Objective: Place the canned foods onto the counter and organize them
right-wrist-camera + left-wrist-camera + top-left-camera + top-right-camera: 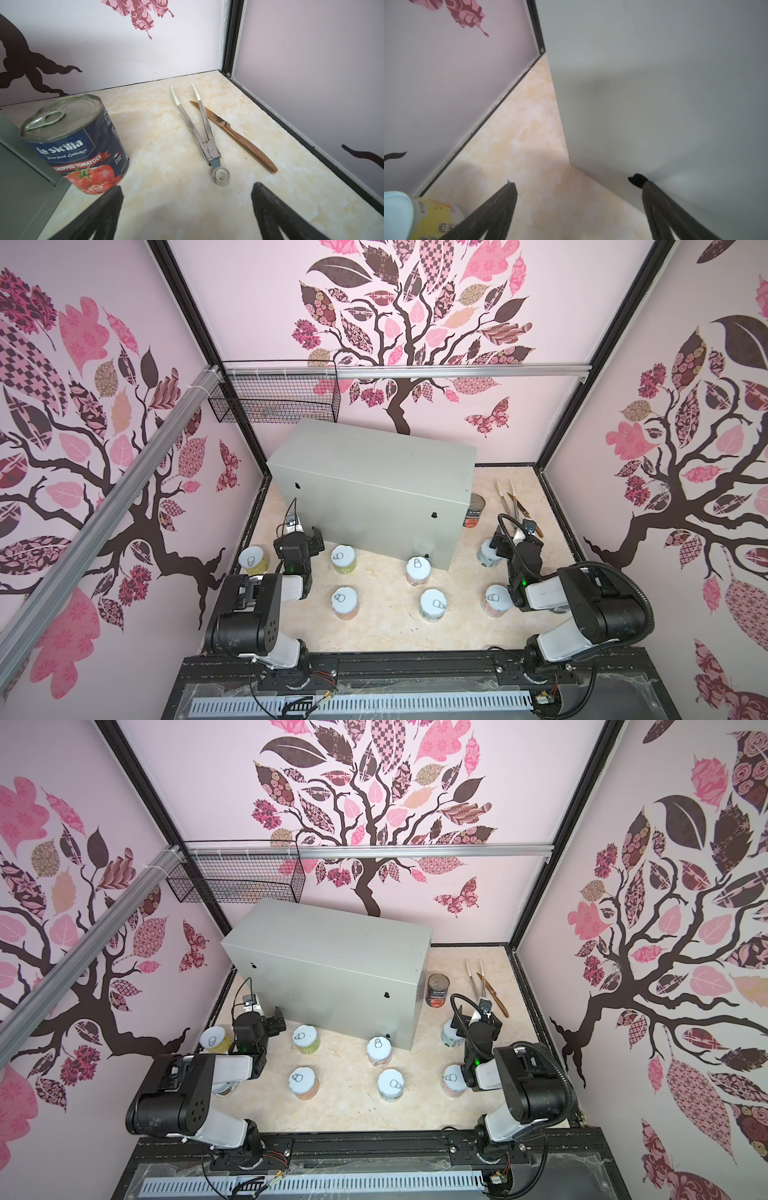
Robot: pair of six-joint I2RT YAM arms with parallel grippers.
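**Both Grippers Spread Wide, Cans Stand on the Tabletop Around the Box**

The large plain grey rectangular metal counter point(374, 485) sits angled towards the back of the cream marble-patterned tabletop point(382, 630), below a black wire basket point(274, 400) hung on the rail.

The canned foods stand upright on the tabletop. In both top views two loose rows of short cans with pale pull-tab lids run in front of the counter:
- the yellow-labelled short can point(253, 561)
- the green-labelled short can point(344, 560)
- the pink-labelled short can point(417, 571)
- the blue-labelled short can point(433, 604)

Another short can is partly hidden under the left arm. The taller dark-labelled tomato can point(76, 145) stands just beside the counter's right end.

The left gripper point(574, 185) hangs near the counter's front left corner, its jaws far apart and holding nothing — the yellow-labelled short can is just beside it. The right gripper point(187, 189) is likewise spread and holds nothing, and faces the back right corner. There a pair of metal tongs with white tips point(199, 133) lies across the blade of a copper-coloured serrated knife point(239, 137).
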